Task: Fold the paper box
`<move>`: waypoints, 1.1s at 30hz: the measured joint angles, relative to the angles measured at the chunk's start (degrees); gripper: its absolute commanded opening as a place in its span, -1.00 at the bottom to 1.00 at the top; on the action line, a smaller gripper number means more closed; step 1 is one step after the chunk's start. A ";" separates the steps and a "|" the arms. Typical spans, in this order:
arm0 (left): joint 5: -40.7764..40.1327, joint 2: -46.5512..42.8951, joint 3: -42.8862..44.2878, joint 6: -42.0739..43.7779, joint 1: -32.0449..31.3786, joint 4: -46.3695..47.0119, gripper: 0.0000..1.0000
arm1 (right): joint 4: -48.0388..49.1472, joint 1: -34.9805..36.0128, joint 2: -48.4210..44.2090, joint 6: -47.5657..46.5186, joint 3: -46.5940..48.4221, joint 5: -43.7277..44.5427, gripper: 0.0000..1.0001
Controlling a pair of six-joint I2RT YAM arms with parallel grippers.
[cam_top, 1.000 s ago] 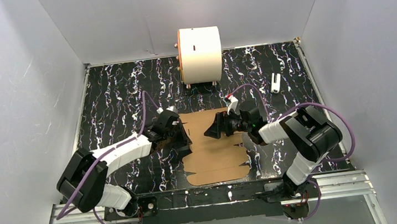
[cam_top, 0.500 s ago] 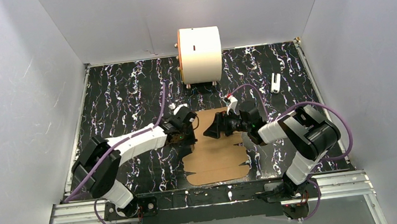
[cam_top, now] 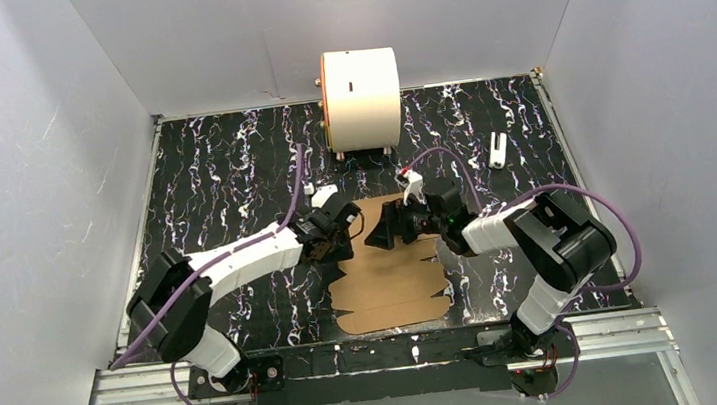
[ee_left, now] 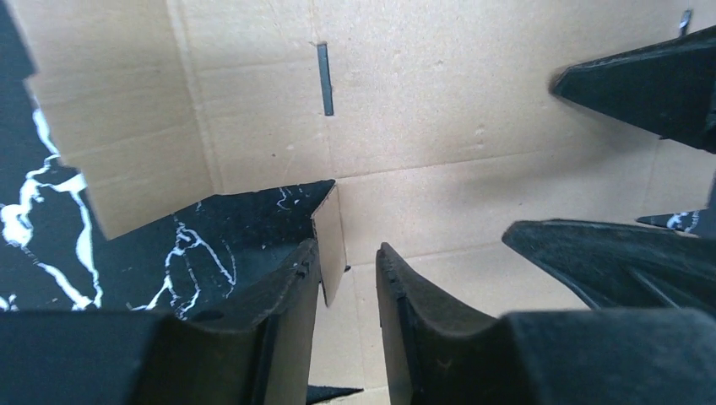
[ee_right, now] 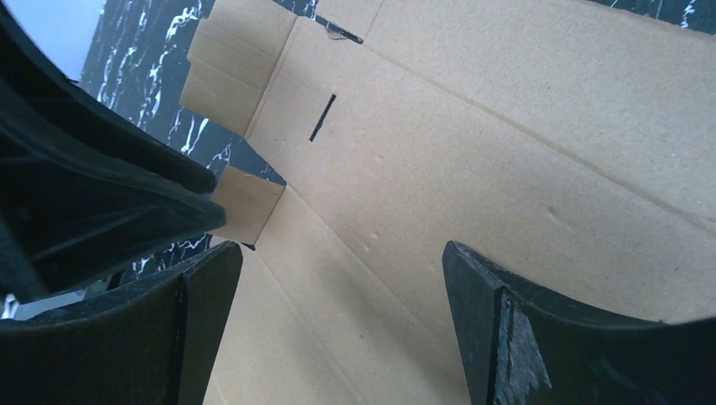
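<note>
From above, the paper box [cam_top: 390,278] lies as a flat brown sheet on the dark marbled surface [cam_top: 220,167], between the two arms. No panel stands up, so I judge the folding barely begun and nearly every crease left to make. The left tool [cam_top: 342,226] and right tool [cam_top: 385,230] meet close together over the sheet's far part. A white cylinder [cam_top: 361,97] stands well behind the sheet and a small white object [cam_top: 498,150] lies far right; neither is in the way.

In the left wrist view, the left tool's fingers [ee_left: 291,291] stand a narrow gap apart, with a small side tab [ee_left: 331,245] of the sheet in that gap; it does not look clamped. A thin slot [ee_left: 325,80] shows further up the panel. The right tool's black fingers crowd in from the right, so the two tools could collide.

In the right wrist view, the right tool's jaws are wide apart over bare cardboard, holding nothing
</note>
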 measured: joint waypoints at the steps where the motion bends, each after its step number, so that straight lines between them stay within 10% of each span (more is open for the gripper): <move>1: -0.37 -0.96 -0.11 0.13 0.15 -0.22 -0.22 | -1.66 0.11 -0.37 -0.66 0.55 0.42 0.97; 13: 2.54 -7.21 0.39 3.56 7.15 3.48 0.27 | -19.08 -2.45 -6.93 -7.93 8.98 9.84 0.97; 33: 15.37 14.01 12.70 6.58 13.40 18.45 0.03 | -24.55 -16.41 0.02 -4.26 12.96 10.40 0.77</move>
